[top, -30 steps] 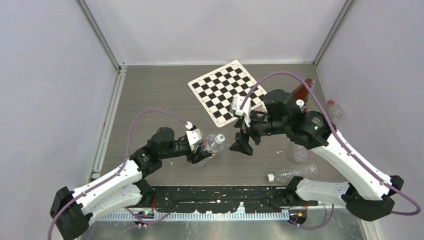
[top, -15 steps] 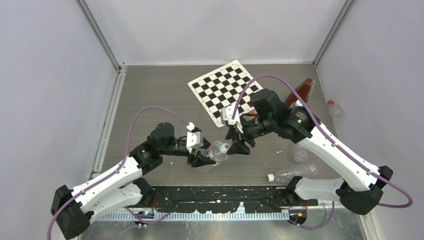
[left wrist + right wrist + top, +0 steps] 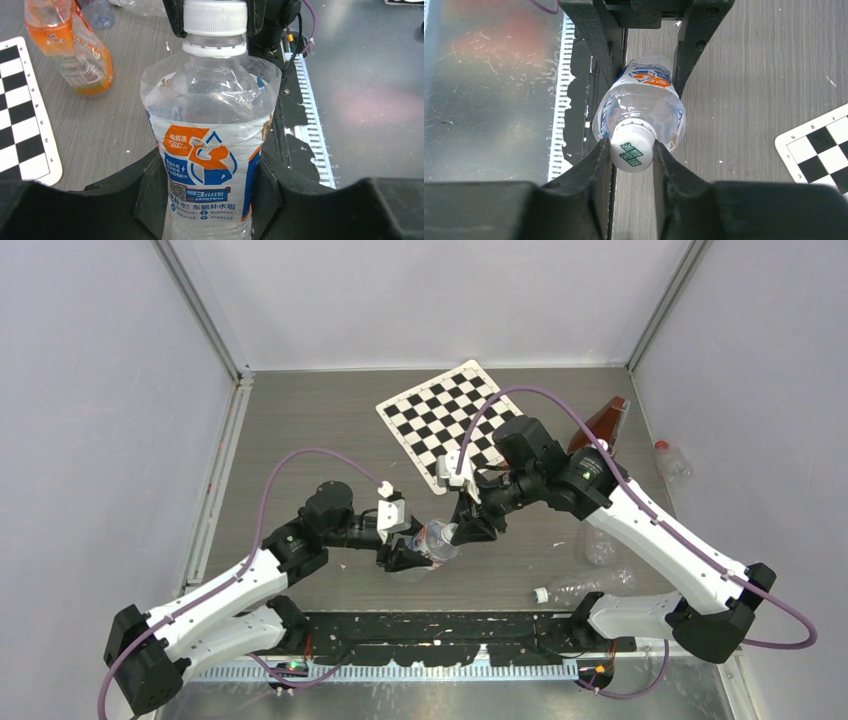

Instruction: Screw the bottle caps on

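White cap (image 3: 632, 148) with green print, blue-and-orange label (image 3: 202, 165) on clear bottle (image 3: 210, 95), black-and-white checkerboard (image 3: 430, 415)

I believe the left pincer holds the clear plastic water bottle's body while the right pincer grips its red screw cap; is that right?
No: the plastic screw cap is white, not red, as the right wrist view shows. The rest holds: left pincer on the clear plastic water bottle, right pincer on the cap.
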`<state>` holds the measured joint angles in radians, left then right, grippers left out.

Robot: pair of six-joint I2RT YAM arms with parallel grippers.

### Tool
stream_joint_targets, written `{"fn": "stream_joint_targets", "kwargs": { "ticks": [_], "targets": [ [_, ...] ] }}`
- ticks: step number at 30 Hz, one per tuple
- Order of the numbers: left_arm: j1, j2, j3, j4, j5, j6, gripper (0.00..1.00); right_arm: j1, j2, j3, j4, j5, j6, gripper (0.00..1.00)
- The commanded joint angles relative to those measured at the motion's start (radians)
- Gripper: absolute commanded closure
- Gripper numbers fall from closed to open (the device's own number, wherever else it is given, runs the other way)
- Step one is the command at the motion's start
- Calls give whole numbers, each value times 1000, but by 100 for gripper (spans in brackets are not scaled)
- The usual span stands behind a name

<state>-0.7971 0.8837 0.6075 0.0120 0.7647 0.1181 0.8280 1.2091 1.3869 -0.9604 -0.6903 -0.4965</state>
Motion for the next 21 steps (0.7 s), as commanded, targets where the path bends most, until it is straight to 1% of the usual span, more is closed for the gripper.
{"fn": "stream_joint_targets", "kwargs": {
  "ticks": [1, 2, 4, 5, 7, 8, 9, 10, 11, 13, 14, 15, 17, 19, 21],
  "targets": [
    [4, 16, 69, 20, -55, 40, 92, -4, 32, 46, 18, -24, 56, 84],
    [4, 15, 72, 29, -79, 41, 92, -4, 36, 47, 20, -11, 74, 85],
    [3, 12, 71, 66, -170, 44, 93, -4, 51, 45, 32, 28, 175, 89],
    [1, 7, 69, 87, -212, 49, 93, -4, 60, 40, 48, 70, 211, 93],
    [-12, -5, 55, 137, -313, 66, 96, -4, 74, 28, 78, 129, 331, 98],
    [-24, -10, 46, 166, -363, 82, 96, -4, 80, 22, 94, 150, 430, 99],
    [-42, -15, 35, 205, -419, 108, 96, -5, 82, 6, 135, 199, 492, 99],
    [-66, -19, 25, 235, -479, 136, 96, -7, 82, -4, 159, 231, 627, 99],
    [-103, -23, 12, 269, -540, 173, 95, -16, 84, -23, 200, 294, 695, 99],
    [-172, -21, -7, 329, -678, 255, 95, -31, 91, -39, 224, 403, 1002, 99],
    [-212, -17, -17, 360, -727, 306, 95, -38, 96, -42, 227, 463, 1075, 99],
    [-252, -14, -29, 390, -787, 356, 95, -47, 95, -58, 238, 477, 1198, 99],
    [-323, -1, -49, 452, -881, 455, 95, -50, 78, -87, 289, 494, 1299, 99],
    [-339, 10, -56, 459, -915, 456, 95, -52, 59, -92, 321, 517, 1310, 98],
    [-340, 7, -68, 454, -934, 413, 95, -52, 45, -64, 315, 536, 1254, 89]
  ]
}}
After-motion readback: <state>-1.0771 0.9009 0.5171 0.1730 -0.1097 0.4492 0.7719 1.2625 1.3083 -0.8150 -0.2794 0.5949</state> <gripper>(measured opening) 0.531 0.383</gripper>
